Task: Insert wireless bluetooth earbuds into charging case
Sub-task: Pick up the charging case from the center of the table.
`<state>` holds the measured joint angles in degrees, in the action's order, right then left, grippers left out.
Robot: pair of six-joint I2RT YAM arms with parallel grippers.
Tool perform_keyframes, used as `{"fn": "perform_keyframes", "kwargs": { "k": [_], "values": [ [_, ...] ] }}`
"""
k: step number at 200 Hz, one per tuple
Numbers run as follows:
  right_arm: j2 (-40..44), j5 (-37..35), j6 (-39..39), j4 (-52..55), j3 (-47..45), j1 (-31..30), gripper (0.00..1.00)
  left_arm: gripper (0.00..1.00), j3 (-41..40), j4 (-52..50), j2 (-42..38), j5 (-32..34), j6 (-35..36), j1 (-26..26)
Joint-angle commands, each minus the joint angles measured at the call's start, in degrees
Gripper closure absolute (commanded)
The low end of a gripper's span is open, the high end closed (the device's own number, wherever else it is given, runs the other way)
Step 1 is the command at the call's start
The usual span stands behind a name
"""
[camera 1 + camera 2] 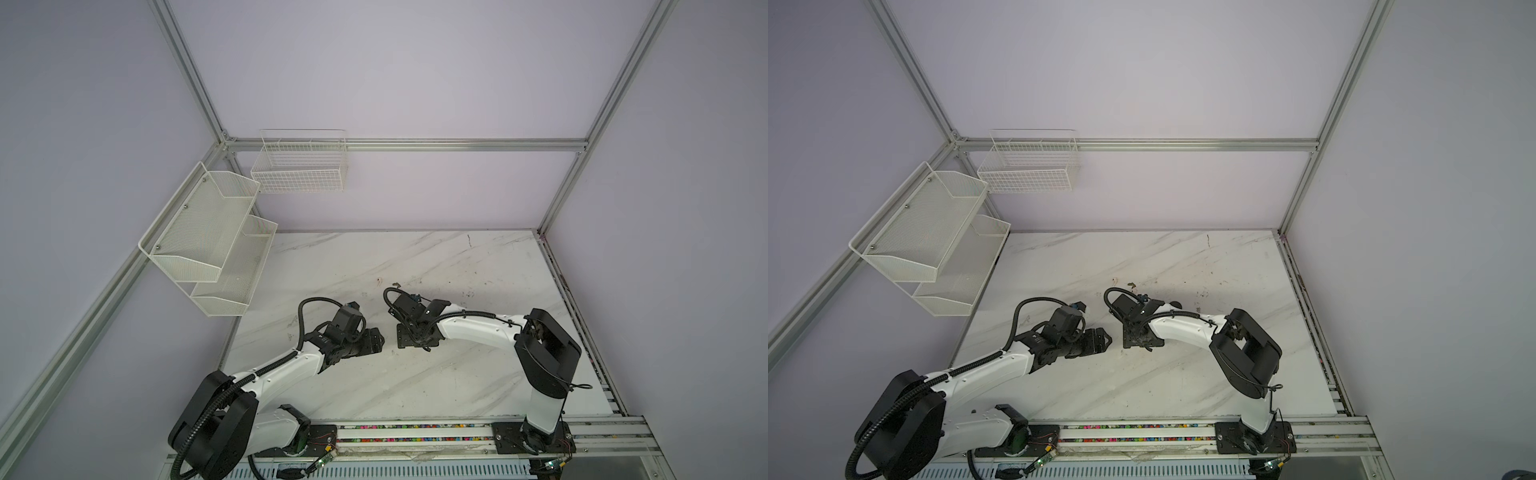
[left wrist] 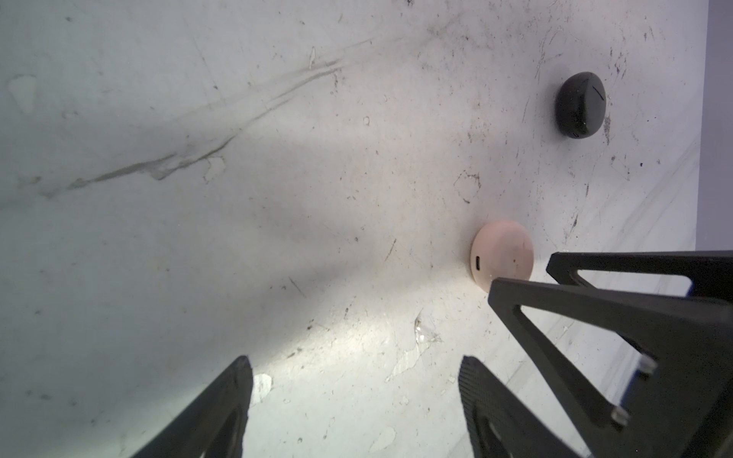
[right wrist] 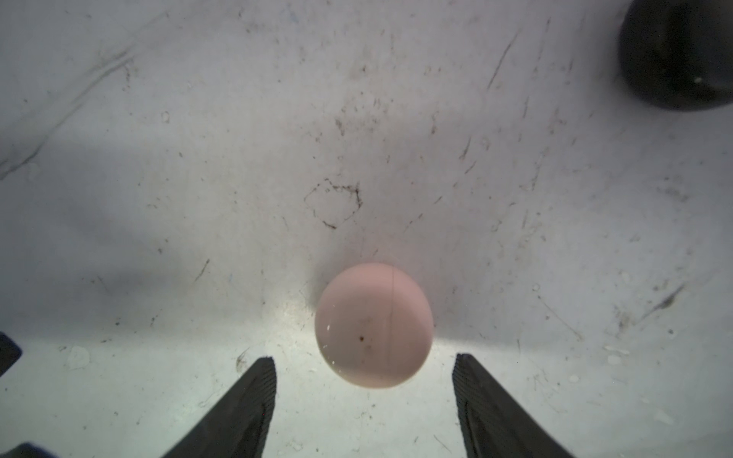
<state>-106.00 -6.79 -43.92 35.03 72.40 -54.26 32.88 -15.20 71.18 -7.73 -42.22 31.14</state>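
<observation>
Hovering with jaws apart and empty, the right gripper is hanging over the shut pink case near the middle of the tabletop, the left gripper idling beside it, also apart and empty, the black case lying shut well apart, no earbuds showing anywhere, so progress can't be judged.

From here I read the bench as a white marble-look top with a dull sheen, heavily scuffed and scratched, flaked in patches. Pink case: smooth satin plastic, faint seam, a few dark specks. Black case: smooth plastic, glossier, catching highlights. Left tool and right tool: matt black plastic, finely ribbed pads. 2 wall racks, mesh shelf and wire basket: white-coated metal. Frame: bare brushed aluminium. Arm shells: smooth white plastic.
</observation>
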Motion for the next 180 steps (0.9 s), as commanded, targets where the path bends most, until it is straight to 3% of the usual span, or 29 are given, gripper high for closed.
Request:
{"fn": "perform_keyframes", "kwargs": {
  "k": [1, 127, 180],
  "values": [
    [-1.29, -0.53, -2.08, -1.55, -0.15, 0.43, 0.28, 0.18, -1.24, 0.27, -1.65, -0.26, 1.38, -0.37],
    [-3.7, -1.78, -0.88, -2.77, -1.42, 1.82, 0.4, 0.18, -1.39, 0.07, -2.17, -0.63, 1.26, -0.55],
    [-1.2, -1.6, -3.79, -0.07, -3.74, 1.74, 0.36, 0.18, -1.09, -0.01, -2.06, -0.48, 1.5, -0.56]
  ]
}}
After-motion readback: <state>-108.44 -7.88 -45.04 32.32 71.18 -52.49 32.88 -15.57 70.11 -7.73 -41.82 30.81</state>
